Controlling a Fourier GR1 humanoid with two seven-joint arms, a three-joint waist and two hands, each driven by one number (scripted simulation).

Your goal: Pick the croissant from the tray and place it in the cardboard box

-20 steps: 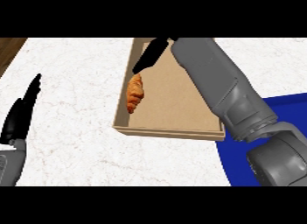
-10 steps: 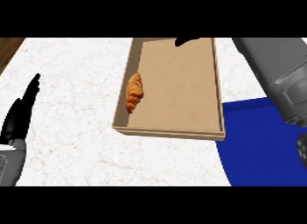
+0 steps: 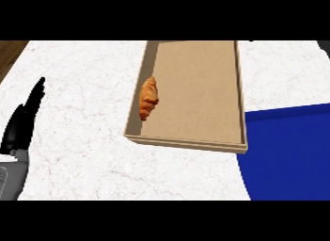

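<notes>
Where the white marbled counter ended at the upper left, a strip of brown wood showed beyond its edge. The stone was pale with faint reddish veins and took up most of the view.

Near the middle stood a long, open-topped cardboard box, its short near wall toward the robot and its far end cut off by the top of the view. Its floor was plain tan. The croissant lay inside the box, on that floor, close against the left wall and lengthwise along it, roughly midway down the visible length. It was golden orange, with its narrower tip pointing toward the near wall.

To the right lay the blue tray, running off the right edge and the bottom. Its left edge met the box's right wall near the box's near corner. Whether the two touched or overlapped could not be told.

At the left edge the left hand rested above its grey forearm. Its black fingers were straight, pressed together and pointing up, holding nothing, well apart from the box.
</notes>
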